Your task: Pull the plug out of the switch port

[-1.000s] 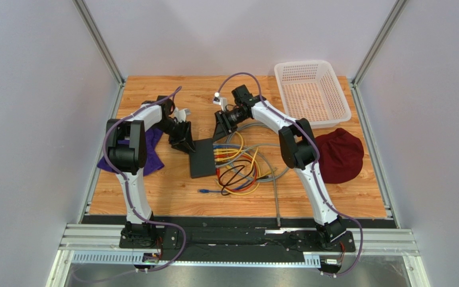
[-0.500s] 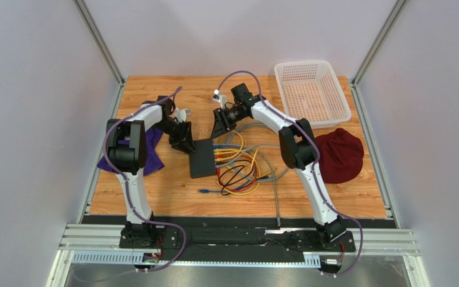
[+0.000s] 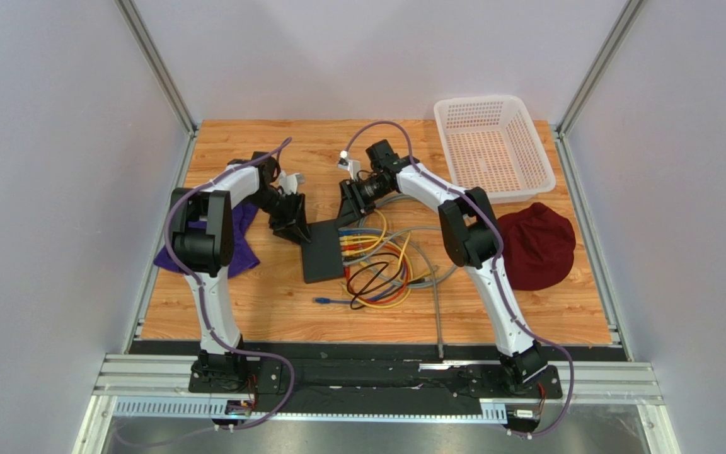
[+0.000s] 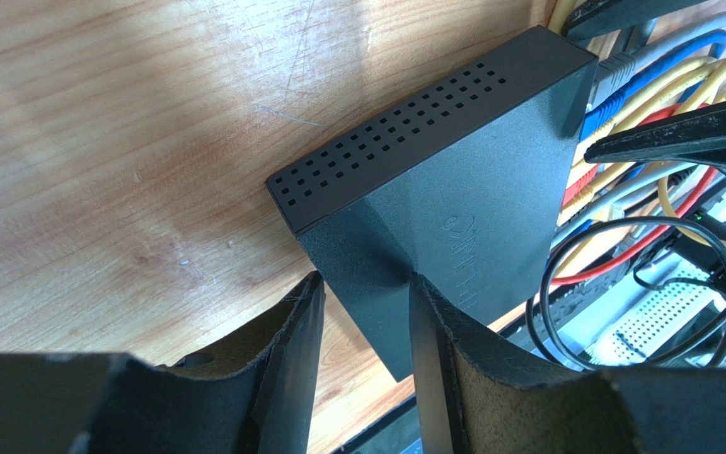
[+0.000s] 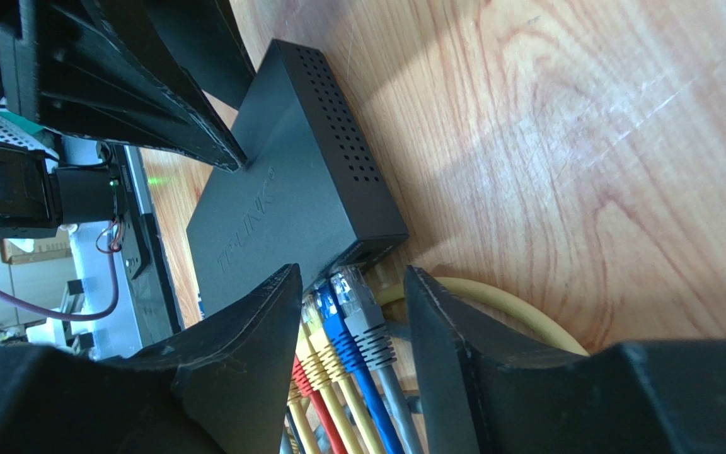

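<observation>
The black switch (image 3: 321, 251) lies flat mid-table, with several coloured plugs in the sockets along its right edge. In the right wrist view my right gripper (image 5: 351, 288) is open. Its fingers straddle the grey plug (image 5: 369, 312) and the blue plug (image 5: 342, 326) at the far end of the row, without touching them. In the top view it (image 3: 350, 210) sits at the switch's far right corner. My left gripper (image 4: 365, 317) is open over the switch's (image 4: 452, 199) far left corner. One fingertip (image 4: 425, 312) rests on its top, and the other is beside its edge.
A tangle of yellow, red, black and grey cables (image 3: 381, 270) lies right of the switch. A white basket (image 3: 495, 142) stands at the back right, with a maroon cap (image 3: 537, 246) in front of it. A purple cloth (image 3: 234, 241) lies under the left arm.
My right gripper has moved slightly down and toward the switch's socket edge, and now straddles the end plugs. The left gripper and the switch have shifted slightly to the right.
</observation>
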### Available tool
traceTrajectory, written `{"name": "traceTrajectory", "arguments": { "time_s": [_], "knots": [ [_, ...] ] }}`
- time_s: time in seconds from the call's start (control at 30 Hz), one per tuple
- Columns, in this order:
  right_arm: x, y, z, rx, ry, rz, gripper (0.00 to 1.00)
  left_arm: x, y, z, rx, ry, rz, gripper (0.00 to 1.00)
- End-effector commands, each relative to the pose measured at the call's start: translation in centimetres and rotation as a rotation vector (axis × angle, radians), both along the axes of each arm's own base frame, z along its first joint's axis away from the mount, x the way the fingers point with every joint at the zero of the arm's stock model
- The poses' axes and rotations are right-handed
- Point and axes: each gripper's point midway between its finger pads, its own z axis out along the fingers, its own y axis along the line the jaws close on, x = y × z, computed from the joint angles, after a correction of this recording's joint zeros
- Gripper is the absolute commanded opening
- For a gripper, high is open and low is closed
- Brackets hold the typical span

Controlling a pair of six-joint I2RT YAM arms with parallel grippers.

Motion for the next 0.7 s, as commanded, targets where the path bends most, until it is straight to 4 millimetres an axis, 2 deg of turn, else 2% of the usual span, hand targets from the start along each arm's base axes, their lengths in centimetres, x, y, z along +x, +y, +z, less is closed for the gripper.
{"name": "traceTrajectory", "arguments": {
  "time_s": [0.0,0.23,0.67],
  "knots": [
    [-0.6,-1.1,-1.6,-0.044,0.019,0.011,0.5,0.6,-0.7,0.9,-0.024,-0.022,-0.024,0.47],
    [-1.5,-1.9,-2.2,-0.053,0.046,0.033,0.45,0.7,-0.7,0.9,-0.025,-0.026,-0.027,0.46],
    [-2.0,-1.3,-2.4,-0.01,0.094,0.05,0.4,0.8,-0.7,0.9,-0.021,-0.029,-0.032,0.46]
  ]
}}
